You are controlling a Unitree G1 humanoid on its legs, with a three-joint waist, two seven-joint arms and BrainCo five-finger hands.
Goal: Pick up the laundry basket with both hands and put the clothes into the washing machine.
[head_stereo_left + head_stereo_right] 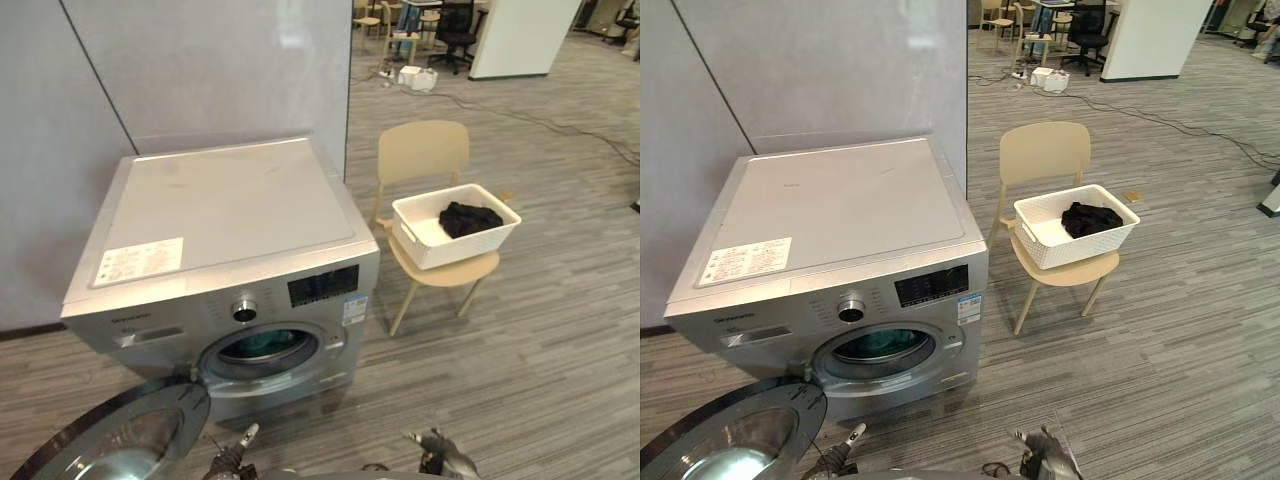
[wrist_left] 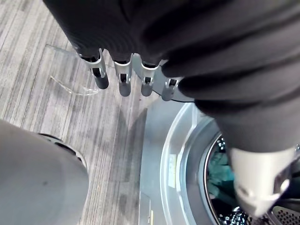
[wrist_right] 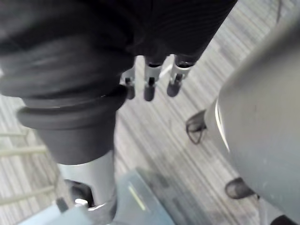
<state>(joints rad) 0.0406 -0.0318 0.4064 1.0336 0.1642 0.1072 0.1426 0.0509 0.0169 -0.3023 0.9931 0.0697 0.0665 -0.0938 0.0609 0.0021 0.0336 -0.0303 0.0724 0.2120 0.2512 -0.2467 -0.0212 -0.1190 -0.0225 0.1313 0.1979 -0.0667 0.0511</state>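
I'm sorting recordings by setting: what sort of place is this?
Probably an open office or lab, not a home: a silver front-loading washing machine stands by a grey partition wall, with a black office chair far behind.

Lighting: bright, even, diffuse. Glare: pale sheen on washing machine (image 1: 230,205) top. Shadows: soft, under chair (image 1: 422,150) on floor (image 1: 540,350).

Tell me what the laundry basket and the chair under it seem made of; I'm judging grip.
Laundry basket: probably white plastic, matt, judging by its perforated walls and moulded rim. Chair: smooth beige back and seat suggest moulded plastic, though painted wood is possible.
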